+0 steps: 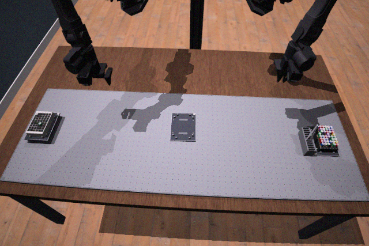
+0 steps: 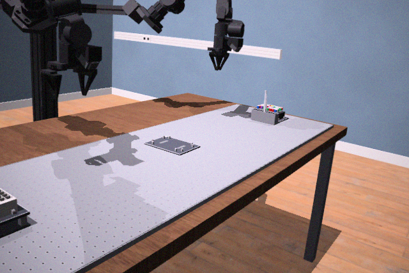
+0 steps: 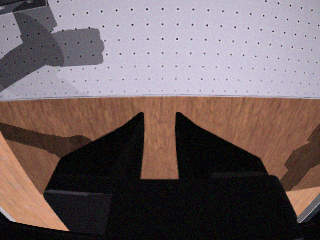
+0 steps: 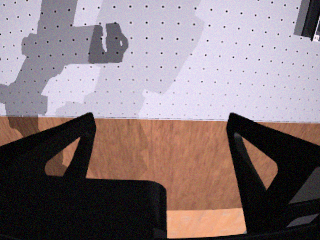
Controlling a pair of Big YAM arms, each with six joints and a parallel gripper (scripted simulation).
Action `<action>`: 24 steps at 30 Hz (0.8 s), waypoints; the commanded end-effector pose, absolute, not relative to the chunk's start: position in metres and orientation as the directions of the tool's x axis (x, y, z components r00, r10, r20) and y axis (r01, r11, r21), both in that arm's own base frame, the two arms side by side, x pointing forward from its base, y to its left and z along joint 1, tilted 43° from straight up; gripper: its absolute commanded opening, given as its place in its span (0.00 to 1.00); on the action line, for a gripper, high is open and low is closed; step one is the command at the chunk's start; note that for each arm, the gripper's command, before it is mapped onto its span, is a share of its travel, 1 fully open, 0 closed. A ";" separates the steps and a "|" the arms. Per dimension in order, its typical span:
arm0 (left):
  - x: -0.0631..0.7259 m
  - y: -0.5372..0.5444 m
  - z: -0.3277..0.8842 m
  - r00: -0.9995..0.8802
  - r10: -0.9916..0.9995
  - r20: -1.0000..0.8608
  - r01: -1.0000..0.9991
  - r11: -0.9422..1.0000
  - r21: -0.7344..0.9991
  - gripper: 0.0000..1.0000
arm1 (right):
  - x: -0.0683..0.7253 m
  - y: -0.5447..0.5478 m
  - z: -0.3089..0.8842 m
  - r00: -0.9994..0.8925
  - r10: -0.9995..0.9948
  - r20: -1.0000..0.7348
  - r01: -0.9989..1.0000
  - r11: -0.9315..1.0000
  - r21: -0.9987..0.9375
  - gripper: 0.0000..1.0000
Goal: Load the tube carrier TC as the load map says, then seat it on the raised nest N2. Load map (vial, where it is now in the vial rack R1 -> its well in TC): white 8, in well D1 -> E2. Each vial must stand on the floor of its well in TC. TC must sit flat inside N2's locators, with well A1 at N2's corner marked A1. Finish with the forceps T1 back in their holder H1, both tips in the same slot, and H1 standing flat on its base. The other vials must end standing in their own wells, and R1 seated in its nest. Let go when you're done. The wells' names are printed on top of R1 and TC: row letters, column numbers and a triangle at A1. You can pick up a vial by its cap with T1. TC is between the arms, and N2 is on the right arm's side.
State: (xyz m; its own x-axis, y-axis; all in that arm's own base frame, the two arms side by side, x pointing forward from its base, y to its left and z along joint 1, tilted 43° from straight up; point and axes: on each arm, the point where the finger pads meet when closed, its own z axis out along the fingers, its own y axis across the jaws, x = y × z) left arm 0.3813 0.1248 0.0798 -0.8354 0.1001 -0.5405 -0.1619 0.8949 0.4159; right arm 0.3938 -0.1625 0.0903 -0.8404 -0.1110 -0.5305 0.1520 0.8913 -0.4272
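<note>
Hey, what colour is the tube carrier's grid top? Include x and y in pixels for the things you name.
White [image 1: 36, 132] [image 2: 7, 196]; the top view shows it best.

A brown wooden rectangular table [image 1: 223, 67] [image 2: 158, 111] [image 3: 160, 140] [image 4: 160, 160] lies below the left pincer [image 1: 283, 80] [image 2: 217, 69] [image 3: 160, 114]. Behind that pincer in the exterior view, a long white rail [image 2: 185, 42] crosses a flat blue wall [image 2: 314, 15].
</note>
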 end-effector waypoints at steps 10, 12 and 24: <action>0.384 0.126 0.084 -0.828 0.092 -0.553 -0.176 0.894 0.412 0.24 | 0.382 -0.121 0.086 -0.822 -0.093 -0.562 0.178 0.895 -0.408 1.00; 0.384 0.126 0.084 -0.828 0.092 -0.553 -0.176 0.894 0.412 0.24 | 0.382 -0.121 0.086 -0.822 -0.093 -0.562 0.178 0.895 -0.408 1.00; 0.384 0.126 0.084 -0.828 0.092 -0.553 -0.176 0.894 0.412 0.24 | 0.384 -0.126 0.084 -0.828 -0.092 -0.553 0.176 0.894 -0.412 1.00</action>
State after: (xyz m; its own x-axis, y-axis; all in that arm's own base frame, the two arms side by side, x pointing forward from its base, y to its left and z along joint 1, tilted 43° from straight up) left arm 0.3813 0.1248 0.0798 -0.8354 0.1001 -0.5405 -0.1619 0.8949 0.4159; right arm 0.3816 -0.1251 0.0790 -0.8380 -0.1066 -0.5352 0.1551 0.8938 -0.4208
